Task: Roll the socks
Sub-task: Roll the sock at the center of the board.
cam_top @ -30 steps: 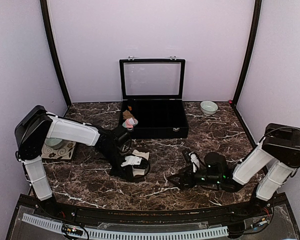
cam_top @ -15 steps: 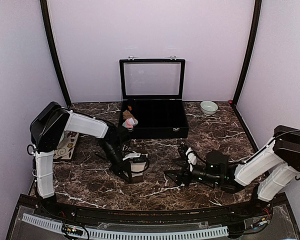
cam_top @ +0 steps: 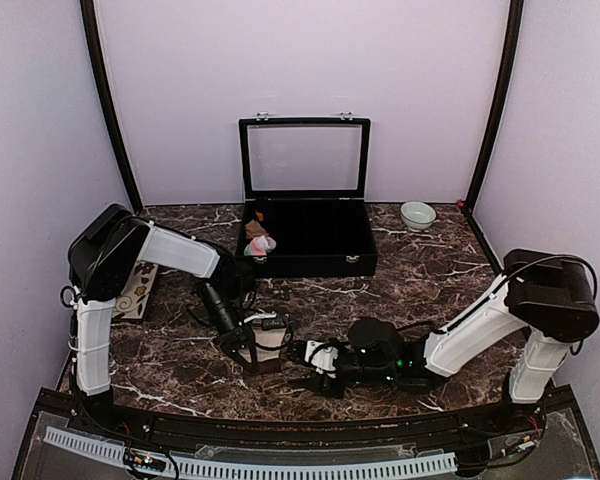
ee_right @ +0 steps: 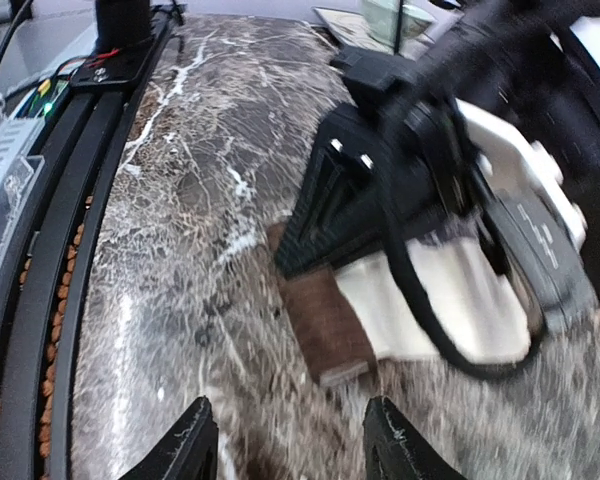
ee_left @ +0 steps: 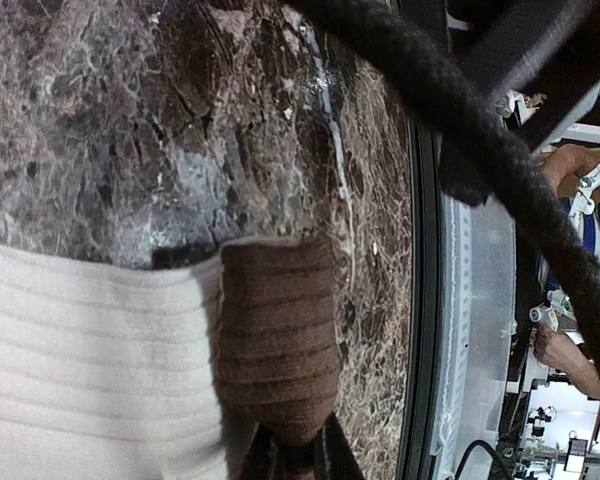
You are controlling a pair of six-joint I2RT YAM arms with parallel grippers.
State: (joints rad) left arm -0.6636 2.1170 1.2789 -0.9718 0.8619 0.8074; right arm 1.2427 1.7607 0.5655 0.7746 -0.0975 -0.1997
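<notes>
Holding the cream sock [cam_top: 269,336] lower-left of centre, your L gripper [ee_left: 298,452] is clenched on its brown band [ee_right: 325,325]; R gripper [ee_right: 288,440] gapes empty beside it. Next: take that band w/ R, start rolling.

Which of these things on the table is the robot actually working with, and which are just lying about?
For the job: cream sock, pinched by the left claw.
Just lying about: pink sock, at the left end of the black case; black case; small bowl; patterned mat; tan bundle.
</notes>
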